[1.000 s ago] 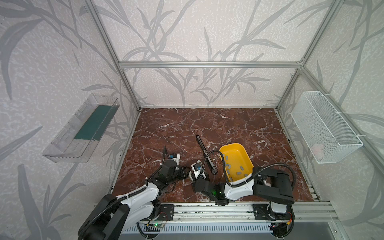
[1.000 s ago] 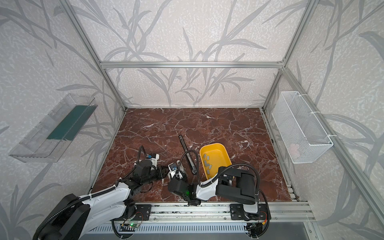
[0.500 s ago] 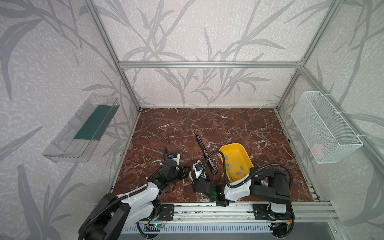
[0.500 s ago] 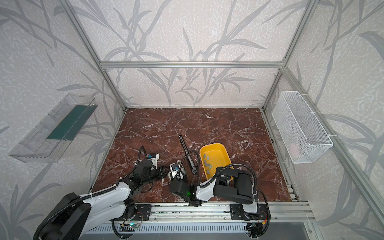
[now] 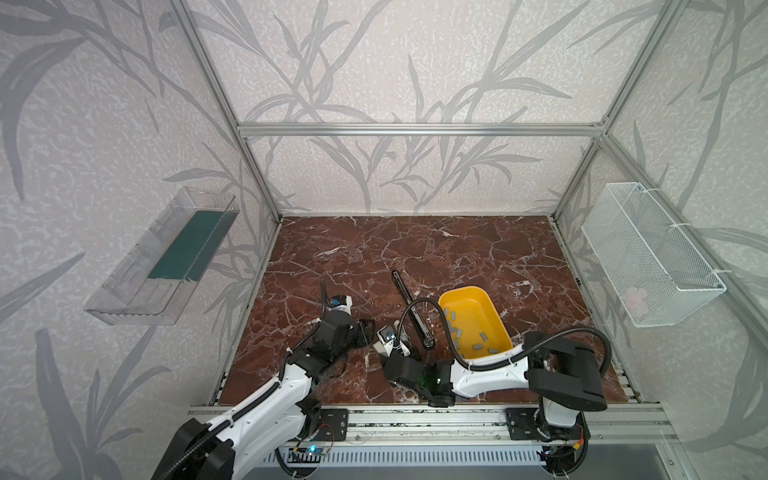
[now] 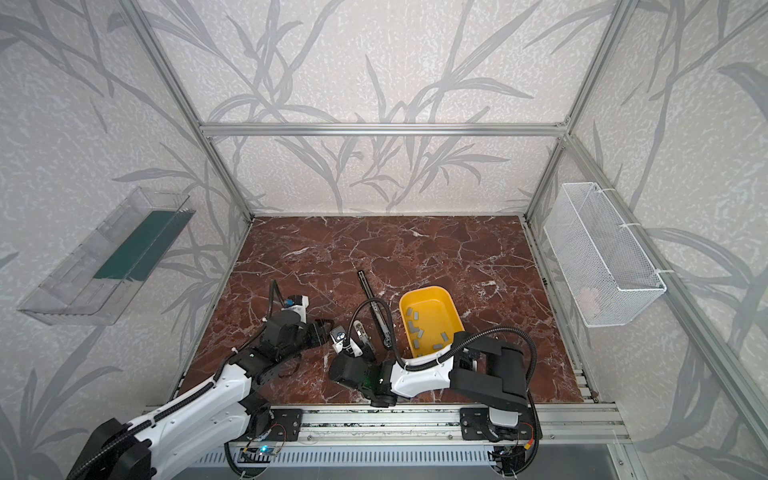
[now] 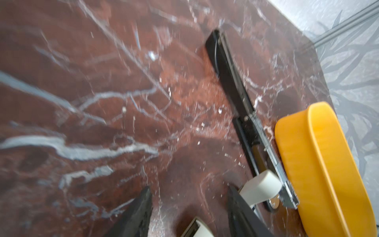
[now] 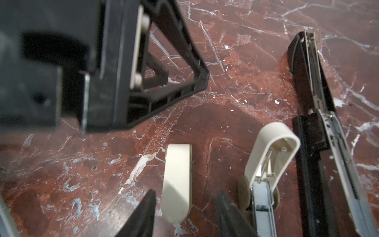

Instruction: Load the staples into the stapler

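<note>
Several grey staples [image 5: 457, 330] lie in the yellow bin [image 5: 496, 320], seen in both top views [image 6: 415, 328]. A long black stapler [image 8: 315, 131] lies opened flat beside the bin [image 7: 320, 164]. Two cream mini staplers sit near it: a closed one [image 8: 177, 180] and one hinged open [image 8: 268, 160]. My right gripper [image 8: 185, 196] is open, and the closed cream stapler's end lies between its fingers, untouched. My left gripper [image 7: 188, 190] is open over bare marble, just left of the cream staplers [image 5: 368, 328].
A clear shelf [image 5: 166, 257] hangs on the left wall and a white wire basket [image 5: 648, 253] on the right wall. The two grippers stand close together near the table's front [image 8: 155, 82]. The aluminium frame rail [image 5: 415, 415] runs along the front edge.
Both grippers have opened: the right from shut, the left from a narrower gap. The left arm has clearly shifted, the right only a little.
</note>
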`<state>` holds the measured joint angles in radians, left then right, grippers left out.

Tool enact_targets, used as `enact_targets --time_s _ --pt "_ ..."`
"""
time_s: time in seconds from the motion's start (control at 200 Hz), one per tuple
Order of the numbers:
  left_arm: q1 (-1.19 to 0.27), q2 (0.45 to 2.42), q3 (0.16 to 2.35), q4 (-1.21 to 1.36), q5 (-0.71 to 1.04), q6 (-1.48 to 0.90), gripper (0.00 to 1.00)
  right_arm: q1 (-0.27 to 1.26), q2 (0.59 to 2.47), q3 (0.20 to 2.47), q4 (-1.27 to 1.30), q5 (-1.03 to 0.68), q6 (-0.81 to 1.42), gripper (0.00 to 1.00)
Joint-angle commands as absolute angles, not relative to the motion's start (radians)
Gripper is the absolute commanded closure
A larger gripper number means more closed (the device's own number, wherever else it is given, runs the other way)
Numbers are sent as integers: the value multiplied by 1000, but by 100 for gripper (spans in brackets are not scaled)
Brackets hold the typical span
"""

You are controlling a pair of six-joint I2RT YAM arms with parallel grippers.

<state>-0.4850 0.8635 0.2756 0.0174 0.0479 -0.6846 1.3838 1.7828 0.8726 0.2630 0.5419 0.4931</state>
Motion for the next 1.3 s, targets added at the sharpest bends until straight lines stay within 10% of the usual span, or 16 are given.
enact_targets --time_s 0.0,0.17,0.545,1.03,1.3 --pt "-468 837 339 -106 -38 -655 40 1396 1716 875 186 540 474 39" --pt "-435 782 416 -203 -37 -643 39 1431 1662 837 191 541 467 22" --pt "-416 570 496 -465 -175 -591 29 1438 1805 858 144 542 563 21" --pt "-416 442 493 -563 -196 -595 27 1373 2041 1015 135 499 667 57" --pt "-414 452 497 -564 -213 -595 27 1342 2200 1221 56 467 729 61"
